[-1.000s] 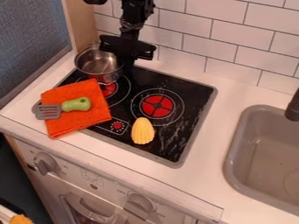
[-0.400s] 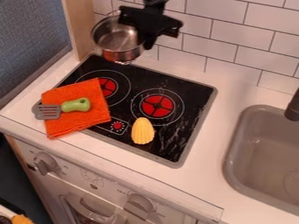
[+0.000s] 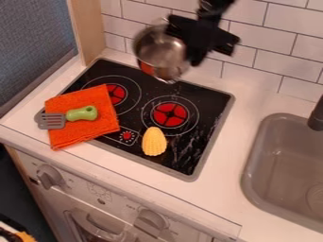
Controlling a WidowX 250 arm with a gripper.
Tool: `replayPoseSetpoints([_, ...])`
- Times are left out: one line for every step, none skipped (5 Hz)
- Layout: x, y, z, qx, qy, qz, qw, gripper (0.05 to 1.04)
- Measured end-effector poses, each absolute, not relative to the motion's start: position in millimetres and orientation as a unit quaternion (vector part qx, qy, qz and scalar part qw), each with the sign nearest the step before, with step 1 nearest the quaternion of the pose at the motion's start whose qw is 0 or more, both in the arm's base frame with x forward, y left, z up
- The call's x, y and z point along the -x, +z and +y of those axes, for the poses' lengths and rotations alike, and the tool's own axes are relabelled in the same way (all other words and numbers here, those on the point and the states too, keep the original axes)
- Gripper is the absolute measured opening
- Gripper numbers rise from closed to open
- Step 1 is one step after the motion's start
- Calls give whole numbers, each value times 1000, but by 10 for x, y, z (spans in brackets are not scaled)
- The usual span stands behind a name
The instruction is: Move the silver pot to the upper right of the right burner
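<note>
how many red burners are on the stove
2. One burner is at the stove's left, partly under the orange cloth; the other is to its right, behind the corn. More could be hidden under the cloth.

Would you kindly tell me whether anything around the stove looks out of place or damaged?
The orange cloth lies askew over the stovetop's front-left corner, a spatula on it. The yellow corn sits directly on the stovetop, oddly without a pan. Whitish streaks beside it may be scuffs or glare.

Black arm (image 3: pixel 213 8) at the top edge, gripper (image 3: pixel 195 58) downward, closed.
</note>
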State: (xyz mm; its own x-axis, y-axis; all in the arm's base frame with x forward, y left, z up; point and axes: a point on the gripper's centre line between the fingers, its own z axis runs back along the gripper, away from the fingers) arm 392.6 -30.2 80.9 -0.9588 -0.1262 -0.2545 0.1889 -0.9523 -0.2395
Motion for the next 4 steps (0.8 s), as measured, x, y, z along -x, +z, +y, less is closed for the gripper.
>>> replayPoseSetpoints([-3901,770,-585,-129,-982,125,55,77])
replayPoseSetpoints([-3866,496,-721,-107,-984,137,37,77])
replayPoseSetpoints([-3828,333,-836,-92,-985,143,24,77])
replayPoseSetpoints([-3815,194,-900,-81,-986,148,14,77])
